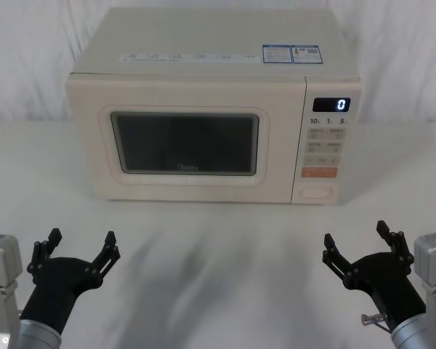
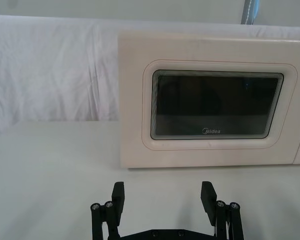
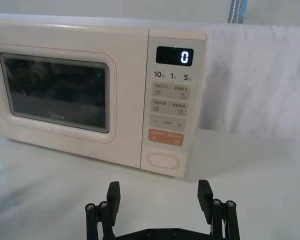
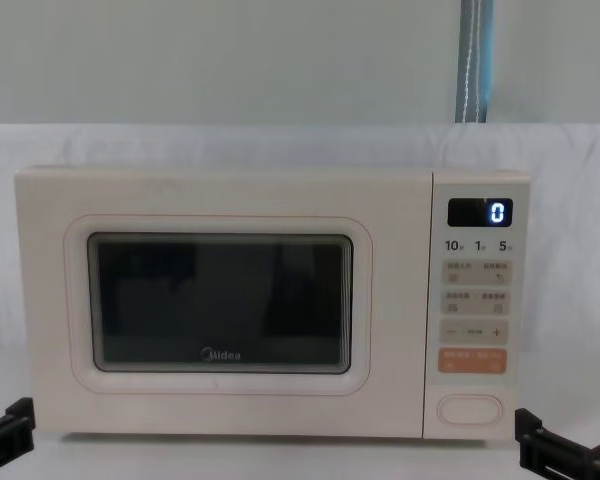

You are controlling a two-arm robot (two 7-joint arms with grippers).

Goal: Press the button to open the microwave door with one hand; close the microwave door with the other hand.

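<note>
A cream microwave [image 1: 203, 80] stands at the middle of the white table, facing me, its display reading 0. Its door [image 1: 185, 142] with the dark window [image 4: 220, 303] sits flush and closed. The wide oval button [image 1: 316, 193] is at the foot of the key panel [image 3: 168, 120], below the orange key [image 4: 471, 361]. My left gripper [image 1: 80, 247] hovers open near the front left of the table, well short of the door [image 2: 215, 102]. On the front right my right gripper [image 1: 357, 242] is open too, in line with the button [image 3: 163, 160] but apart from it.
A white cloth [image 1: 218, 240] hangs behind the microwave. Bare tabletop lies between the grippers and the microwave's front. A pale vertical strap [image 4: 473, 60] hangs against the back wall.
</note>
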